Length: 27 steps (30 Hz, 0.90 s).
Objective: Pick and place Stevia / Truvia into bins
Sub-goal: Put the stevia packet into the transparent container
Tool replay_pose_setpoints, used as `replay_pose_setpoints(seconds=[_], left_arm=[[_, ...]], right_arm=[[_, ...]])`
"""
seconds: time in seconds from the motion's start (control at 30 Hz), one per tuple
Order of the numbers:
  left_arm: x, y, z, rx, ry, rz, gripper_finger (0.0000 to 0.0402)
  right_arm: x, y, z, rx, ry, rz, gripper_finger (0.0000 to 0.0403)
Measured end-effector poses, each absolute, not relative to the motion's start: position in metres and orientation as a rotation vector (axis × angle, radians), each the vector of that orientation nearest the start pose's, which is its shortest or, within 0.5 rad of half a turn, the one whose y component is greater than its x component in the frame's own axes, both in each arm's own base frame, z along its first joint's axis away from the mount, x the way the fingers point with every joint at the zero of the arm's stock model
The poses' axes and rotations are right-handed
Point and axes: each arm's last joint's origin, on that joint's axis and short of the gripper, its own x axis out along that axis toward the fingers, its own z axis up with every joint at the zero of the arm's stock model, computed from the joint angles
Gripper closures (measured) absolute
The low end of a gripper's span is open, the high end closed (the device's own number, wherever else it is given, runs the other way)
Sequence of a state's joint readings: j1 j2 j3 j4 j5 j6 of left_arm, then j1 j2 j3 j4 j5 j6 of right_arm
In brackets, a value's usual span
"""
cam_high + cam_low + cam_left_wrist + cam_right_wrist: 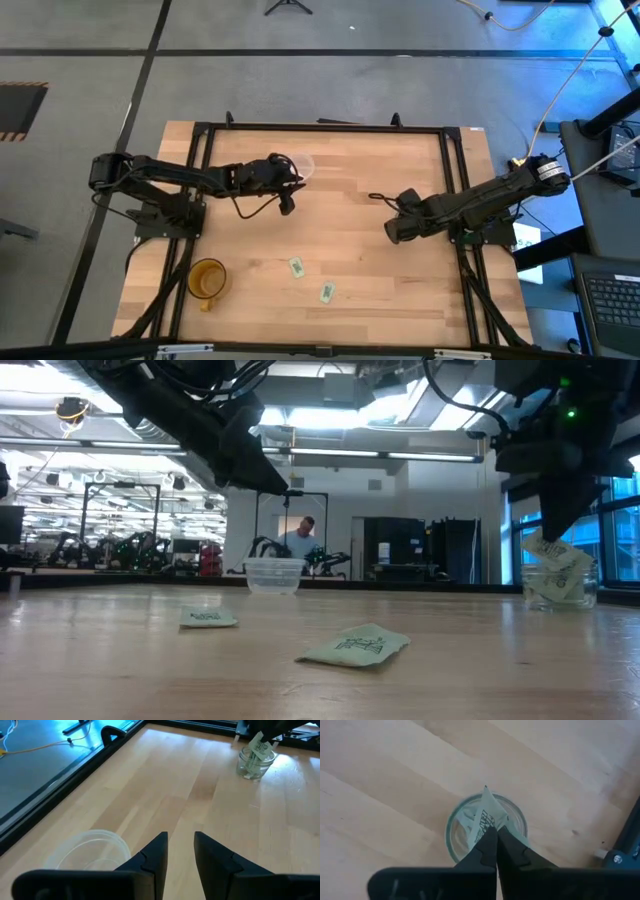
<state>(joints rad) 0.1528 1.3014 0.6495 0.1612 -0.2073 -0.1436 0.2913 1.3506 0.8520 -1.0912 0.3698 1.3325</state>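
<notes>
My right gripper (496,827) is shut on a white-and-green Stevia sachet (485,812) directly over the small glassy bin (515,822), which has other sachets (556,586) in it. In the high view this gripper (393,228) hides the bin. Two more sachets (296,266) (326,292) lie flat on the wood nearer the front edge. My left gripper (180,845) stands partly open well above the table beside the wide whitish clear bin (95,851), nothing between its fingers. My right gripper pinches the sachet's near end (489,824) between its two fingertips, coming steeply from above. The sachet hangs tilted below the fingers (547,551), its free corner (486,791) at the glassy bin's mouth. Whether it touches the sachets inside, I cannot tell.
An amber mug with a handle (207,278) stands near the front left corner. A black frame rail (320,127) runs along the table's far edge and down both sides. Bare wood lies between the two arms (345,215).
</notes>
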Motion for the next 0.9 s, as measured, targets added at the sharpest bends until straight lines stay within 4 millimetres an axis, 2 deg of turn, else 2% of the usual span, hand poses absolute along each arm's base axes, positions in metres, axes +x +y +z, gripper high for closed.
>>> replay_pose_setpoints(seconds=[0.2,0.5,0.73,0.9], left_arm=[[0.262,0.046,0.212,-0.126,0.467,0.388,0.0311],[0.262,0.046,0.212,-0.126,0.467,0.388,0.0311],[0.262,0.046,0.212,-0.126,0.467,0.388,0.0311],[0.262,0.046,0.212,-0.125,0.467,0.388,0.0311]], right_arm=[[0.200,0.049,0.201,0.518,1.157,-0.945,0.0402],[0.198,0.048,0.179,0.550,1.123,-0.909,0.0401],[0.197,0.048,0.178,0.548,1.125,-0.911,0.0401],[0.197,0.048,0.178,0.553,1.123,-0.914,0.0376]])
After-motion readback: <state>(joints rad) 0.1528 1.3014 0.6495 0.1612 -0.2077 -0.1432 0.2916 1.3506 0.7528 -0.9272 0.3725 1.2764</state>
